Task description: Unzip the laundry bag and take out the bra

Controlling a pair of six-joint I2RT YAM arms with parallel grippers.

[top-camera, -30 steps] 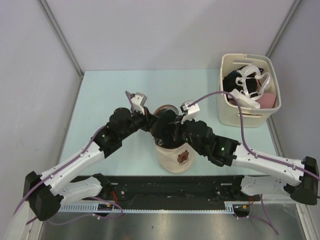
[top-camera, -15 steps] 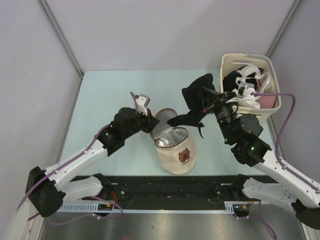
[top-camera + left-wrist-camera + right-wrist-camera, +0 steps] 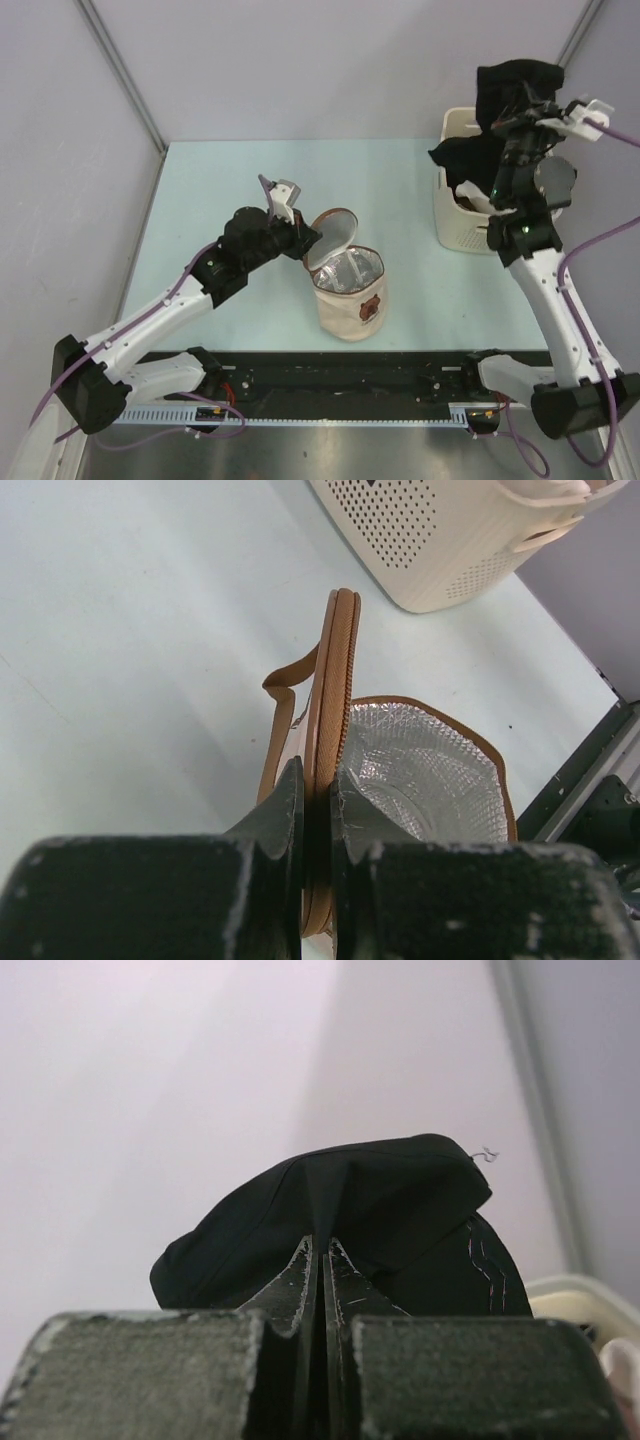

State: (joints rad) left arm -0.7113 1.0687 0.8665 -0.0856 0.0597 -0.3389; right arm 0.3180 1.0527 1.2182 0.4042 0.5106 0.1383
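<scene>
Right tool (image 3: 320,1255) clamps bra (image 3: 380,1200) over basket (image 3: 460,225); left tool (image 3: 318,780) pinches laundry bag (image 3: 350,300) lid edge.

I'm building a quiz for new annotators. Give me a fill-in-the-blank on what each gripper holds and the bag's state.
The left gripper is shut on the laundry bag's ____. The right gripper holds a black ____ in the air. It hangs above the cream plastic ____. Zipped or unzipped, the bag is ____.
Missing words: lid; bra; basket; unzipped.
</scene>
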